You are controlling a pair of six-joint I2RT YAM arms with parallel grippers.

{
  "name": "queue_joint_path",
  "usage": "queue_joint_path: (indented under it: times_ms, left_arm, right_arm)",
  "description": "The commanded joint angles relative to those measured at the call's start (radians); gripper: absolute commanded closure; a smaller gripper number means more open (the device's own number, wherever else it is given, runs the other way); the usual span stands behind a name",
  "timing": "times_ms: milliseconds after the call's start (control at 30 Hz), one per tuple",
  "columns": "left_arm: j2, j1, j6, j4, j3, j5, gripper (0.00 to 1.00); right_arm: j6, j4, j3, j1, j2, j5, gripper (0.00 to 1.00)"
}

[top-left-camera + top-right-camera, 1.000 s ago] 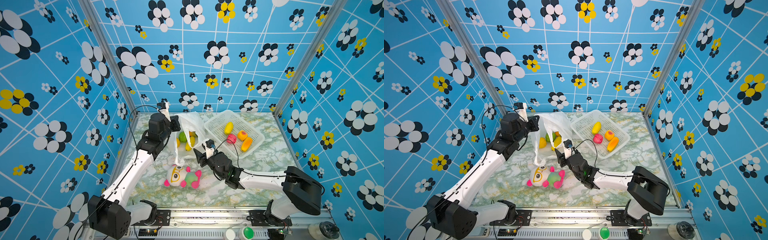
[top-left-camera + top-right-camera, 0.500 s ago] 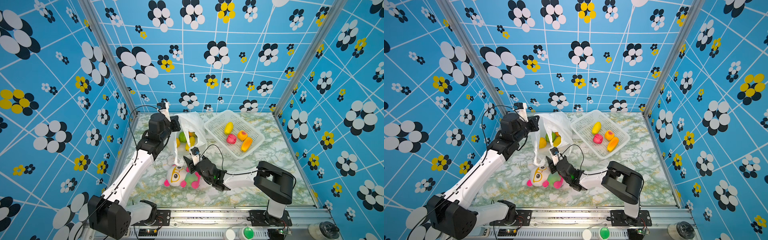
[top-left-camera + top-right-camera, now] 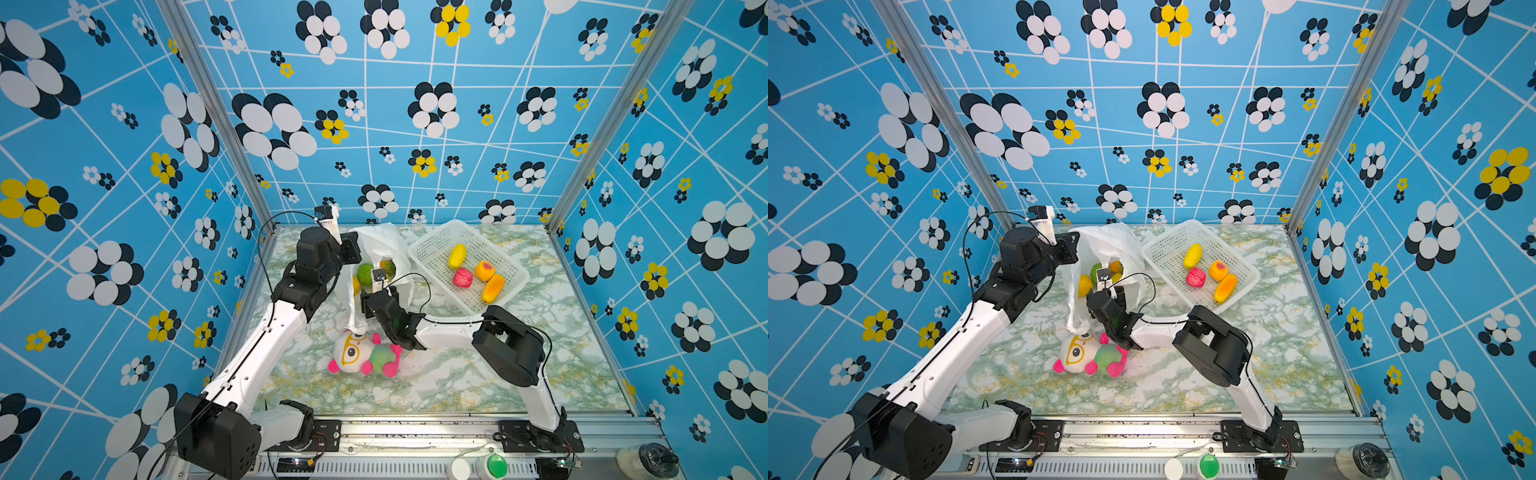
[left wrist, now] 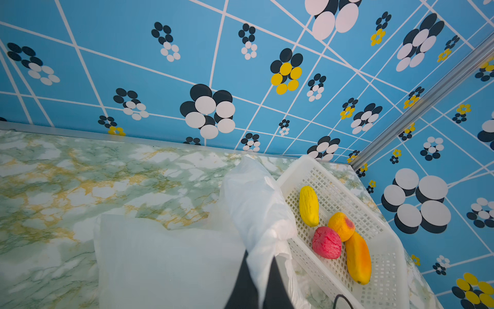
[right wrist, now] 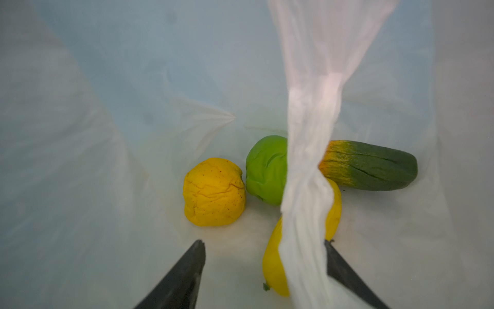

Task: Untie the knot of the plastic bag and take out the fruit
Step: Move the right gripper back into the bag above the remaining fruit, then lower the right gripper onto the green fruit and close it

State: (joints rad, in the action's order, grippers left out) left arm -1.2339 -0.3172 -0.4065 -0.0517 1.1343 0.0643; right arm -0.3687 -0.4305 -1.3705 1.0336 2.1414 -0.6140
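Note:
The thin white plastic bag (image 3: 384,245) (image 3: 1106,243) stands at the back of the table with its mouth open; the knot is not in view. My left gripper (image 4: 260,256) (image 3: 352,249) is shut on the bag's upper edge and holds it up. My right gripper (image 5: 263,243) (image 3: 370,293) is open inside the bag's mouth. Ahead of it lies fruit: a round yellow one (image 5: 213,192), a green one (image 5: 264,171), a dark green one with an orange end (image 5: 374,168) and a yellow oval one (image 5: 272,264). A hanging strip of the bag (image 5: 307,187) half hides the yellow oval one and rests against one finger.
To the right of the bag, a white perforated basket (image 3: 436,241) (image 4: 302,171) holds a yellow (image 3: 457,255), an orange (image 3: 484,270), a pink-red (image 3: 462,277) and an orange-yellow fruit (image 3: 493,288). A plush doll (image 3: 365,353) lies in front of the bag, under a dangling handle (image 3: 353,316). Walls enclose three sides.
My right gripper has swung left and then forward into the bag's mouth, and its jaws now stand wider apart. The left arm has not moved, but the bag's hanging strip has shifted.

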Motion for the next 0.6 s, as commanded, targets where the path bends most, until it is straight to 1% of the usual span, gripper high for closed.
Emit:
queue_joint_path:
  times_ms: [0, 133, 200, 233, 300, 367, 567]
  left_arm:
    - [-0.010, -0.040, 0.063, -0.002, 0.046, 0.028, 1.00]
    - [-0.052, -0.104, 0.129, -0.037, 0.100, 0.026, 1.00]
    - [-0.071, -0.133, 0.155, -0.056, 0.124, 0.018, 1.00]
    - [-0.079, -0.141, 0.164, -0.062, 0.132, 0.012, 1.00]
    - [-0.087, -0.153, 0.173, -0.071, 0.140, -0.004, 1.00]
    - [-0.086, -0.155, 0.174, -0.067, 0.134, -0.028, 1.00]
    - [-0.084, -0.153, 0.204, -0.015, 0.062, -0.159, 1.00]
  right_arm:
    - [-0.047, 0.162, -0.104, 0.005, 0.076, -0.032, 0.23]
    - [-0.056, 0.269, -0.221, 0.005, 0.139, -0.042, 0.12]
    - [-0.058, 0.339, -0.321, 0.000, 0.174, -0.045, 0.04]
    - [-0.065, 0.380, -0.359, -0.006, 0.191, -0.072, 0.01]
    - [-0.090, 0.477, -0.452, -0.027, 0.234, -0.072, 0.01]
    - [-0.102, 0.535, -0.507, -0.049, 0.264, -0.073, 0.01]
    - [-0.080, 0.547, -0.523, -0.088, 0.283, -0.098, 0.01]
